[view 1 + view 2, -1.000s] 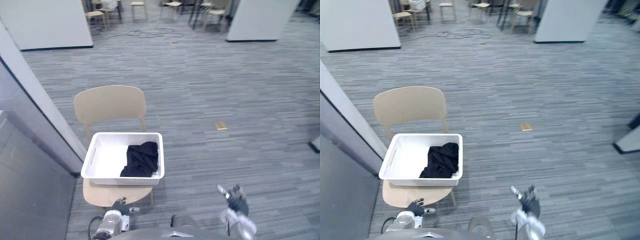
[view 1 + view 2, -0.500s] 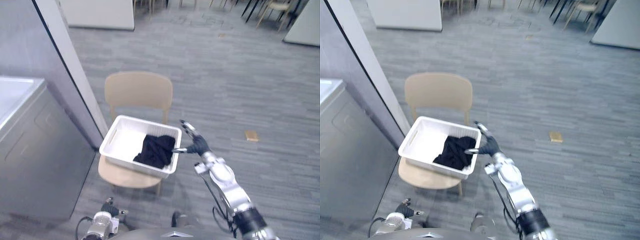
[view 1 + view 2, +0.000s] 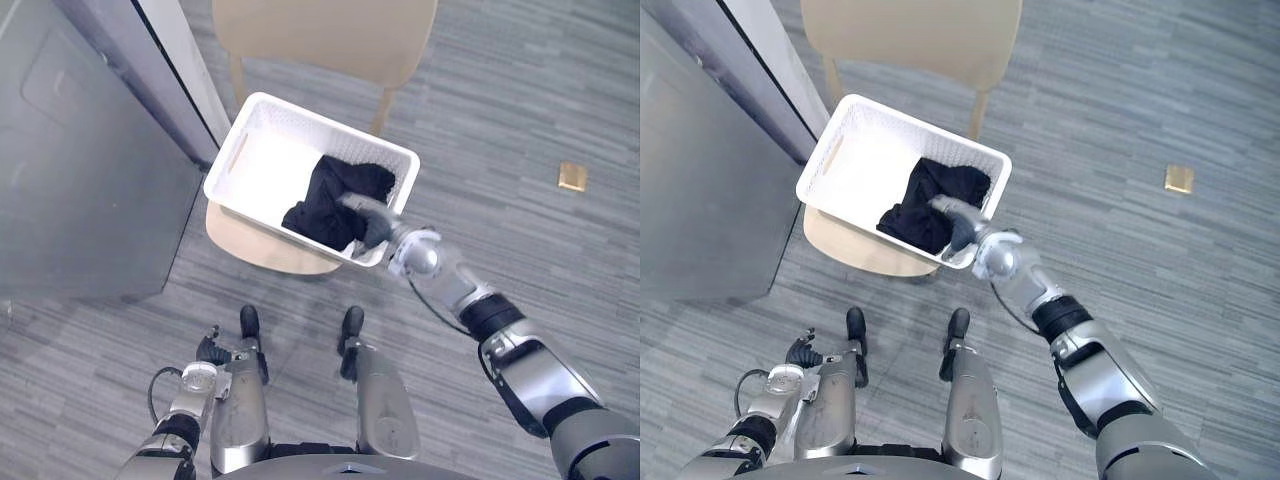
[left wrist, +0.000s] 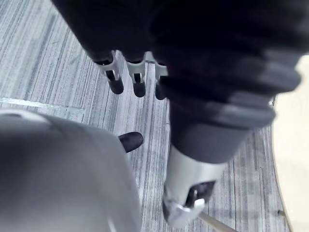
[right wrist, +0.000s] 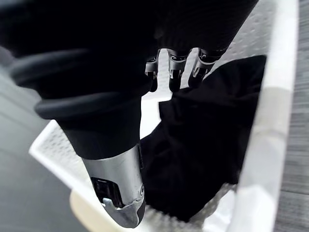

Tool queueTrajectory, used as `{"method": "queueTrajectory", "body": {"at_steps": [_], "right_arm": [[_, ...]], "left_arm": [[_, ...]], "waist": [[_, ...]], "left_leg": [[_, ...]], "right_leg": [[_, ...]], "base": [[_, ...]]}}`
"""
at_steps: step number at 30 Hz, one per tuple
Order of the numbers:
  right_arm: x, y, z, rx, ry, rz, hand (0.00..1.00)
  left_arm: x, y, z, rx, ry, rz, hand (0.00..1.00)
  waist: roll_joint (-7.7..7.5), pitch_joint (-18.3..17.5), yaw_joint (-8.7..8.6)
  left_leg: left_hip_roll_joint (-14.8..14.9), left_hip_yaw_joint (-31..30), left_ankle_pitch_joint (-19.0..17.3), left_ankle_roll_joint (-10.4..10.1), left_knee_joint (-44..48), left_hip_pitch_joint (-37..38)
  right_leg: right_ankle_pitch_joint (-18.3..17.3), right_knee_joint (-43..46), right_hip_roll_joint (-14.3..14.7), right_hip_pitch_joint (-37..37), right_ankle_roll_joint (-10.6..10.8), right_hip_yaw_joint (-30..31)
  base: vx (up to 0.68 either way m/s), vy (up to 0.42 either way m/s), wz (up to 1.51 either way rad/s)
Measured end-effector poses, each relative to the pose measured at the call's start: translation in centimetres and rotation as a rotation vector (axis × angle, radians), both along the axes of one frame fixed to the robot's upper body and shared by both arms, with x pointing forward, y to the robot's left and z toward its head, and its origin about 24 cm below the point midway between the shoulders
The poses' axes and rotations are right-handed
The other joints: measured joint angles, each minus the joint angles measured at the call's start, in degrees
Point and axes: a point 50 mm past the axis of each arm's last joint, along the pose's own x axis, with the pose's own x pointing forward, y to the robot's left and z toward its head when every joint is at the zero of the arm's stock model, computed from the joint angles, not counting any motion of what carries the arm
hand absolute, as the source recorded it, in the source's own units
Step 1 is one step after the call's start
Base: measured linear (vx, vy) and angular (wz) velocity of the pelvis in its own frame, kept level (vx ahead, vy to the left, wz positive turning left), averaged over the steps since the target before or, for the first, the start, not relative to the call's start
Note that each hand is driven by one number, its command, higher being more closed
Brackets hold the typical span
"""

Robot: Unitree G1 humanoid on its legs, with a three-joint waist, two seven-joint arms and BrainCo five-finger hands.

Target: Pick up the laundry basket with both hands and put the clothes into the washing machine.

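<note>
The basket (image 3: 265, 168), white and perforated, sits on the seat of a beige chair (image 3: 252, 243), turned at an angle to it. The black clothes (image 3: 335, 195) lie bunched in the end of the basket nearer the right arm; the other end is bare.

The right hand (image 3: 372, 222) is over the near corner of the basket at that end, reaching across the rim. In the right wrist view its fingers (image 5: 175, 64) hang loosely extended just above the clothes, not curled round anything. Whether the tips touch the cloth cannot be told. The thumb stands apart from them, on the side of the basket's near wall. Neither the rim nor the clothes are gripped.

The left hand (image 3: 208, 348) is low at the robot's left side, well apart from the basket. Its fingers (image 4: 115, 81) point down at the floor (image 3: 520, 90), relaxed and holding nothing.

A grey washing machine (image 3: 70, 170) stands just beside the chair on the robot's left. A small tan piece (image 3: 572, 177) lies on the floor well off to the right.
</note>
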Motion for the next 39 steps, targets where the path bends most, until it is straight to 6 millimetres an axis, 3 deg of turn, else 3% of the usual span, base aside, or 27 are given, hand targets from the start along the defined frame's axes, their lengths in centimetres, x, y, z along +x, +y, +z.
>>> {"method": "queueTrajectory", "body": {"at_steps": [5, 8, 20, 28, 35, 39], "right_arm": [[1.8, -4.2, 4.9, 0.044, -0.162, -0.206, 0.0], [2.0, -4.5, 6.8, 0.073, -0.239, -0.23, 0.0], [2.2, -4.3, 9.1, 0.102, -0.321, -0.246, 0.0], [2.3, -4.1, 9.4, 0.11, -0.342, -0.26, 0.0], [1.8, -2.6, 12.3, 0.187, -0.5, -0.258, 0.0], [1.6, -1.8, 12.8, 0.196, -0.547, -0.246, 0.0]], "left_arm": [[0.5, -0.4, 0.4, -0.01, -0.035, 0.011, 0.0], [0.5, -0.3, 0.5, -0.022, -0.045, 0.043, 0.0], [0.9, -1.3, 0.8, -0.08, -0.075, 0.108, 0.0], [1.3, -1.9, 1.3, -0.104, -0.104, 0.116, 0.0], [1.8, -2.0, 1.8, -0.09, -0.139, 0.14, 0.0], [1.7, -2.0, 1.8, -0.089, -0.135, 0.142, 0.0]], "waist": [[0.4, 0.25, 1.23], [0.43, 0.27, 1.46], [0.49, 0.36, 1.97], [0.47, 0.36, 2.84], [0.39, 0.4, 2.64], [0.35, 0.42, 3.09]], "left_leg": [[-0.07, -0.51, 1.49, -0.12, -1.5, -2.3], [-0.19, -0.41, 2.3, 0.18, -2.8, -2.96], [-0.34, -0.35, 5.18, -0.05, -5.88, -5.15], [-0.46, -0.62, 6.04, -0.03, -6.87, -5.45], [-0.54, -2.05, 7.09, -0.47, -7.39, -7.05], [-0.61, -2.35, 7.32, -0.36, -7.44, -7.54]], "right_leg": [[-0.13, 1.48, -0.13, -3.23, -0.38, -0.19], [-0.41, 2.36, -0.31, -5.02, -0.44, -0.02], [-0.54, 4.04, -0.7, -9.15, -0.64, -0.17], [-0.59, 4.31, -0.91, -9.66, -0.59, -0.55], [-0.98, 5.49, -1.21, -11.2, -0.92, -1.79], [-1.53, 6.13, -1.41, -11.7, -0.8, -2.05]], "base": [[0.0, -0.019, 0.05], [0.0, -0.008, 0.01], [0.0, -0.014, 0.02], [0.0, -0.015, 0.03], [0.0, -0.037, 0.08], [-0.01, -0.039, 0.08]]}}
